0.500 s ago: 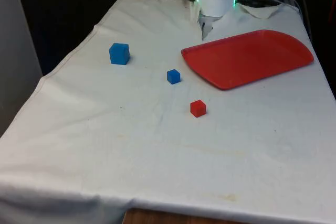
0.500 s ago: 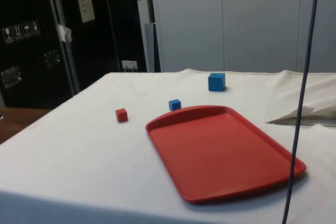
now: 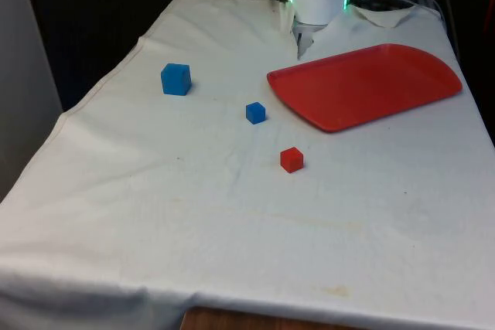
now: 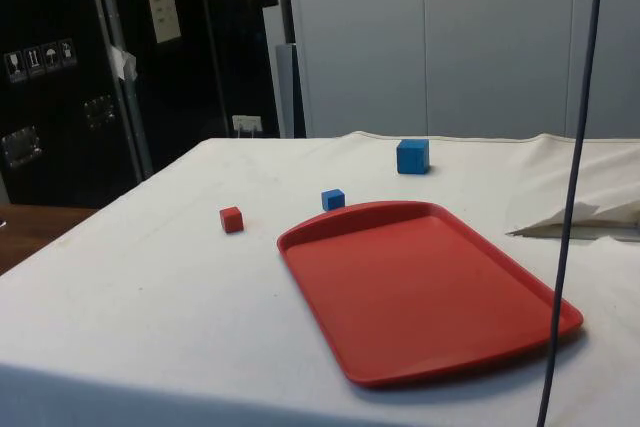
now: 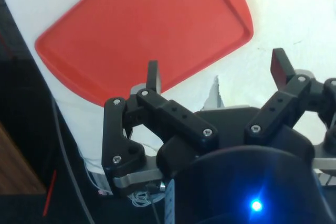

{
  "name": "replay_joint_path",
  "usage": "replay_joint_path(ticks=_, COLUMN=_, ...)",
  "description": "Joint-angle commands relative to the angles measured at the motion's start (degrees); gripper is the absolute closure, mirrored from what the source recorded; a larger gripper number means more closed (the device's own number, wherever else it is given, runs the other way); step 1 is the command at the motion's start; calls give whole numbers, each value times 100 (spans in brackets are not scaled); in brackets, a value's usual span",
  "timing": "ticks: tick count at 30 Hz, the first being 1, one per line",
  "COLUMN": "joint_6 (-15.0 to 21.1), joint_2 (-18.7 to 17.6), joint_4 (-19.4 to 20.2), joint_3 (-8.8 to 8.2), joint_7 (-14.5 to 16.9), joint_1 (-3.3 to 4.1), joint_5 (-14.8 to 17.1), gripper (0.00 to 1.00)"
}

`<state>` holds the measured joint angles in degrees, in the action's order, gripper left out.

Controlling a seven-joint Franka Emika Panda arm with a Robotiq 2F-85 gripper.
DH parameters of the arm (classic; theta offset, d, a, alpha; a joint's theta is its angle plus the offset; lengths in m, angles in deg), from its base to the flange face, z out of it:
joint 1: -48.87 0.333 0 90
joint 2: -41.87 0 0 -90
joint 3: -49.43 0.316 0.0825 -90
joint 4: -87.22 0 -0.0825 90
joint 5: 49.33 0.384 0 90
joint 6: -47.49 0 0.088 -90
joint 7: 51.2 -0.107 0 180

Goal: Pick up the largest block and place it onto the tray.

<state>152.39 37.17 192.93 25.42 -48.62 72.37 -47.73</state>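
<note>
Front view: I see the big blue block [image 3: 176, 79] on the cloth, well apart from the empty tray [image 3: 363, 85]; nothing is done yet.

Side view: the small blue block [image 4: 333, 199] and red block [image 4: 231, 219] lie near the tray's edge.

Wrist view: my gripper [image 5: 217, 69] hangs spread wide, holding nothing, beside the tray.
</note>
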Motion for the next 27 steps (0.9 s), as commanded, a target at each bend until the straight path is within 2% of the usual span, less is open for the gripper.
replay_joint_path(ticks=1, joint_6=52, joint_2=17, joint_4=57, joint_3=-17, joint_7=-17, joint_1=0, joint_5=-92, gripper=0)
replay_joint_path(ticks=3, joint_6=74, joint_2=34, joint_4=115, joint_3=-40, joint_7=-6, joint_1=0, joint_5=-166, gripper=0)
replay_joint_path(ticks=4, joint_6=6, joint_2=0, joint_4=63, joint_3=-34, joint_7=6, joint_1=0, joint_5=-97, gripper=0)
replay_joint_path(ticks=12, joint_6=120, joint_2=132, joint_4=327, joint_3=-132, joint_7=57, joint_1=-17, joint_5=-407, gripper=0)
replay_joint_path(ticks=13, joint_6=29, joint_2=69, joint_4=258, joint_3=-132, joint_7=63, joint_1=-17, joint_5=-338, gripper=0)
replay_joint_path(ticks=14, joint_6=132, joint_2=149, joint_4=361, joint_3=-143, joint_7=69, joint_1=-17, joint_5=-430, gripper=0)
replay_joint_path(ticks=21, joint_6=252, joint_2=384, joint_4=659, joint_3=-241, joint_7=138, joint_1=-34, joint_5=-636, gripper=0)
replay_joint_path(ticks=22, joint_6=155, joint_2=327, joint_4=596, joint_3=-241, joint_7=143, joint_1=-29, joint_5=-573, gripper=0)
replay_joint_path(ticks=23, joint_6=269, joint_2=418, joint_4=705, joint_3=-252, joint_7=149, joint_1=-40, joint_5=-665, gripper=0)
replay_joint_path(ticks=27, joint_6=361, joint_2=567, joint_4=894, joint_3=-304, joint_7=178, joint_1=-46, joint_5=-773, gripper=0)
